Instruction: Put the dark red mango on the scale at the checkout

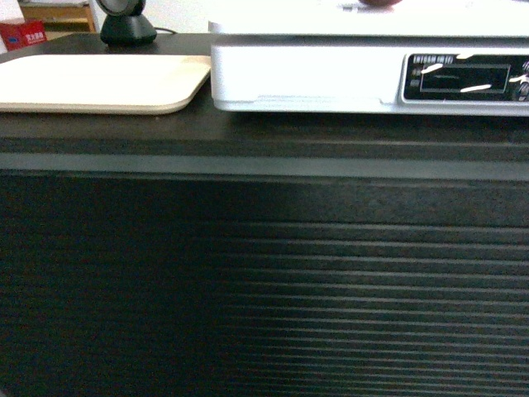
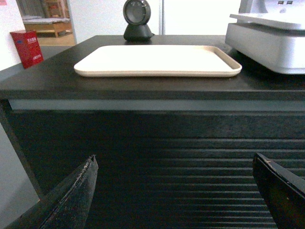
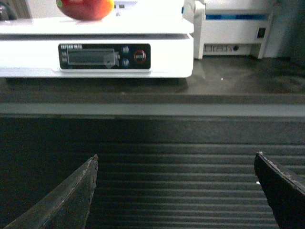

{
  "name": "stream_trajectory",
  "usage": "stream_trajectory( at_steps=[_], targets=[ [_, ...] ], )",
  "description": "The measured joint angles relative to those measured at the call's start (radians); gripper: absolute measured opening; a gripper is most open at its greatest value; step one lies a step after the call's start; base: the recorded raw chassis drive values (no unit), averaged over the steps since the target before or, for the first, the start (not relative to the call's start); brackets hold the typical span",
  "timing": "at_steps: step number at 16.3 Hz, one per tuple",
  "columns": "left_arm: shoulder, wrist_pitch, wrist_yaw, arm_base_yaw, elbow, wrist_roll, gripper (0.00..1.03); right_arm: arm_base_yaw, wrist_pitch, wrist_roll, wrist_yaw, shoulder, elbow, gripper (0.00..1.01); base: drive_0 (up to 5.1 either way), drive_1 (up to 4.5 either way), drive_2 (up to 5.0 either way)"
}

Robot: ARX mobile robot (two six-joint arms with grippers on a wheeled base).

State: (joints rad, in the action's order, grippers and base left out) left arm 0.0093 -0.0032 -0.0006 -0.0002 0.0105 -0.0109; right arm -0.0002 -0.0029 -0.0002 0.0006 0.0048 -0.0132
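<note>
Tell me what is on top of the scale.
The dark red mango lies on the scale; the frame's edge cuts off its upper part, and the platform's rear is out of view.

glare blows out the scale (image 1: 331, 74) top; ribbed front dim, perhaps soft-focused.

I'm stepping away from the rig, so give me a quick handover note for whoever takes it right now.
Left gripper: open, empty, low in front of the checkout.
Right gripper: open, empty, also facing the ribbed front.
Dark red mango: resting on top of the scale, which stands on the counter beside the beige tray.
Done: the placing looks complete.
Left: apparently nothing but confirming the mango sits steady.
</note>
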Motion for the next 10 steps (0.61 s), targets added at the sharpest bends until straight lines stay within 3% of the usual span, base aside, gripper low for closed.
stream_trajectory(
  at_steps=[10],
  targets=[
    [0.0, 0.0, 0.001, 0.0, 0.0, 0.0, 0.98, 0.0, 0.0, 0.0, 0.0, 0.0, 0.0, 0.98, 0.0, 0.0, 0.0]
  ],
)
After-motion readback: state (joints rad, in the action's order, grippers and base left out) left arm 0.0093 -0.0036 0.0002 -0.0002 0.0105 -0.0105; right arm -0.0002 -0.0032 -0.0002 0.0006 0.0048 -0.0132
